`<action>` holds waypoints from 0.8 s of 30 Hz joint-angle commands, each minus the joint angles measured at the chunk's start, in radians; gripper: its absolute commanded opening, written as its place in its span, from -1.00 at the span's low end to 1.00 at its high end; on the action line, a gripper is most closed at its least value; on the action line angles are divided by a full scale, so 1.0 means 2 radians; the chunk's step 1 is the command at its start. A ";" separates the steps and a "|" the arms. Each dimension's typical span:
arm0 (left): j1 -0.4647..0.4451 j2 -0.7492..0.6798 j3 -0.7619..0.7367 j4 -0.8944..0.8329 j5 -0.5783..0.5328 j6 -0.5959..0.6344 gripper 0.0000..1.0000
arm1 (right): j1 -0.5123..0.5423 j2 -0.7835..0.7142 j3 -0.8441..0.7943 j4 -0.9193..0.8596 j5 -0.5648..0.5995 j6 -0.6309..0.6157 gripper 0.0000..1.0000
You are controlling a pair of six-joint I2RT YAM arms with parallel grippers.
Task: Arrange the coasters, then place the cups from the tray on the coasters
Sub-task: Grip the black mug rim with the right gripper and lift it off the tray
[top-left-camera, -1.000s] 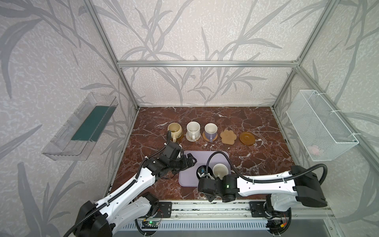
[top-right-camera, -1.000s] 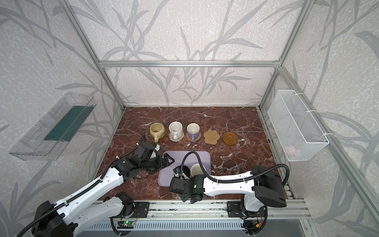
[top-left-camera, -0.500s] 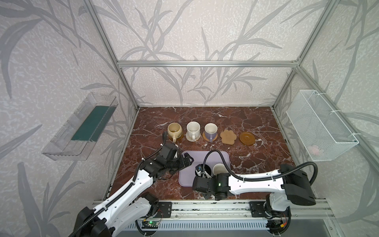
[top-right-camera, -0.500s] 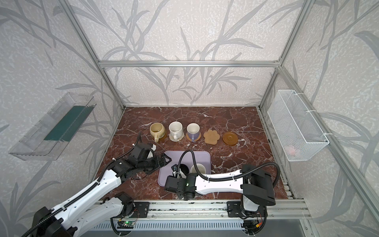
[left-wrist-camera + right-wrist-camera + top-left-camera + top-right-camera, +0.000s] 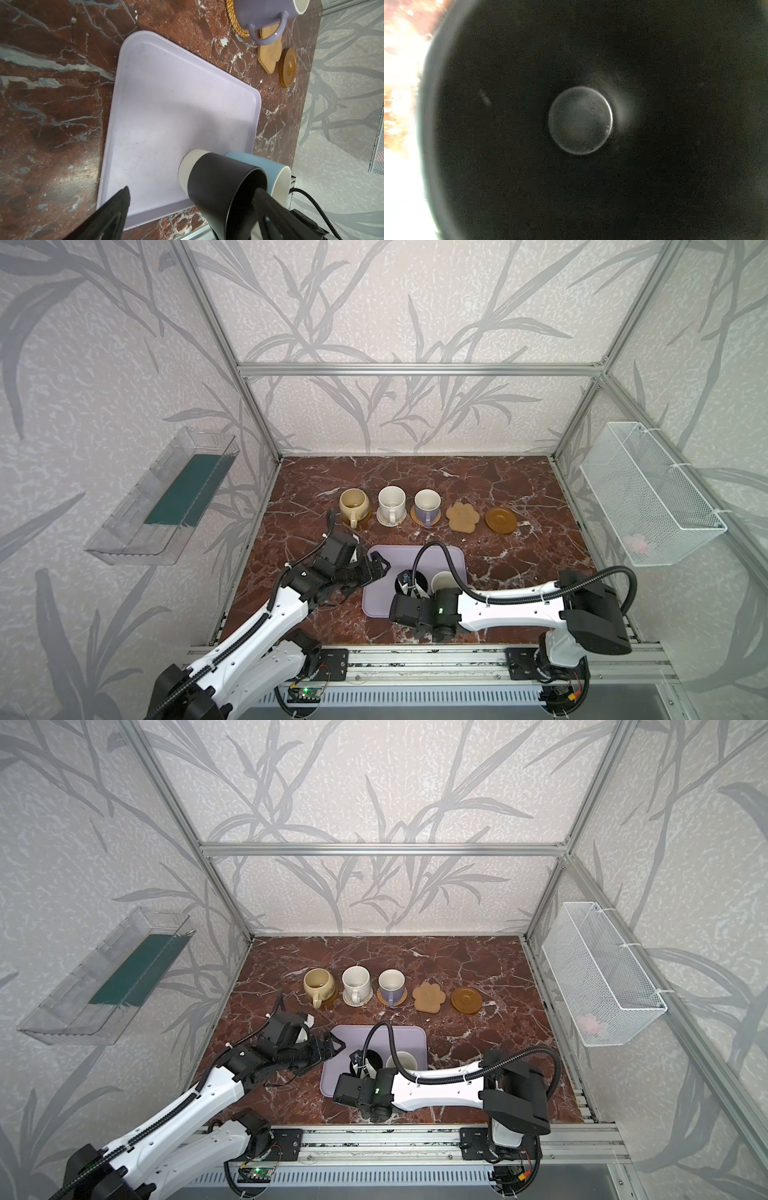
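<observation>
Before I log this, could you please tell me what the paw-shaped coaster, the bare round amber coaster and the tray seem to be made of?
The paw-shaped coaster looks like cork: tan, matte, speckled. The round amber coaster seems glossy plastic or glazed ceramic, with raised rings catching light; I cannot tell which. The tray looks like matte moulded plastic: lilac, rounded rim, faint scuffs.

Black cup partly hides light blue cup.

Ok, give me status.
Left gripper open, empty, by tray. Right gripper at black mug, grip unconfirmed. Blue mug alongside; paw coaster, amber coaster bare.
</observation>
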 commanded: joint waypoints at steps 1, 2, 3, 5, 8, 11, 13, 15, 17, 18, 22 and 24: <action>0.003 -0.006 -0.002 -0.003 0.002 0.000 0.89 | -0.002 -0.003 0.008 -0.006 0.021 0.001 -0.49; 0.003 -0.006 -0.001 -0.003 0.003 0.000 0.89 | -0.003 -0.007 0.006 -0.001 0.022 0.000 -0.50; 0.004 -0.006 0.000 -0.003 0.003 0.000 0.89 | -0.002 -0.010 0.005 0.002 0.022 0.000 -0.49; 0.003 -0.005 0.003 -0.004 0.003 0.001 0.89 | -0.002 -0.013 0.005 0.006 0.023 -0.003 -0.47; 0.003 -0.001 0.006 -0.005 0.004 0.004 0.89 | -0.003 -0.007 0.006 0.009 0.024 -0.006 -0.40; 0.003 0.002 0.006 -0.005 0.007 0.004 0.89 | -0.003 -0.001 0.012 0.003 0.028 -0.008 -0.47; 0.003 0.000 0.005 -0.005 0.006 0.004 0.89 | -0.003 0.000 0.018 -0.005 0.029 -0.006 -0.54; 0.004 -0.003 0.006 -0.006 0.004 0.005 0.88 | -0.003 -0.011 0.013 0.008 0.025 -0.012 -0.57; 0.005 -0.005 0.007 -0.008 0.004 0.007 0.87 | -0.005 -0.024 0.005 0.023 0.017 -0.022 -0.58; 0.006 -0.004 0.011 -0.015 0.005 0.011 0.87 | -0.004 -0.031 0.004 0.028 0.015 -0.026 -0.58; 0.018 -0.012 0.051 -0.083 -0.015 0.054 0.86 | -0.010 -0.060 -0.013 0.062 -0.006 -0.047 -0.71; 0.026 -0.018 0.060 -0.095 -0.019 0.065 0.86 | -0.015 -0.067 -0.016 0.065 -0.011 -0.050 -0.74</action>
